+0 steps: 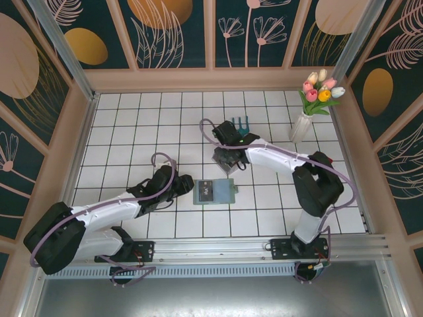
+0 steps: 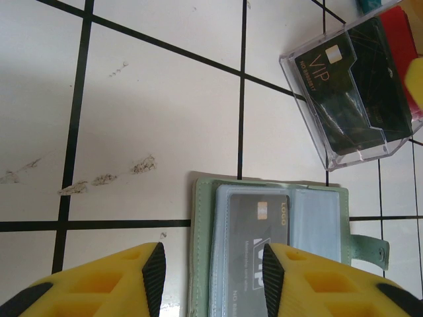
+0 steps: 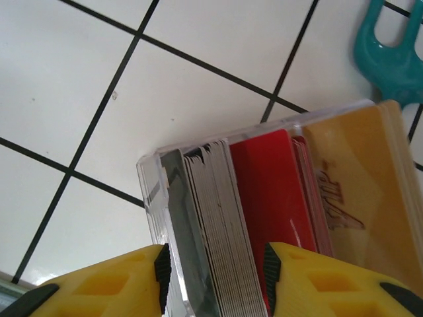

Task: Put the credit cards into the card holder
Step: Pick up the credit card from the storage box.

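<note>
Top cam: card holder [image 1: 213, 191] lies open mid-table, long axis L-R; left gripper [image 1: 177, 188] just beside its left end, right gripper [image 1: 228, 164] farther back. Left wrist: jaws parted, empty, over holder's left edge (black VIP card [image 2: 254, 234] already sleeved). Right wrist: jaws apart, straddling whitish cards [image 3: 211, 218] in clear rack [image 3: 147, 177]; red card [image 3: 271, 191] alongside.

Tulips [image 1: 320, 89] in white vase [image 1: 301, 127], far right; teal fork [image 3: 390, 53] near clear rack [image 2: 362, 152].
</note>
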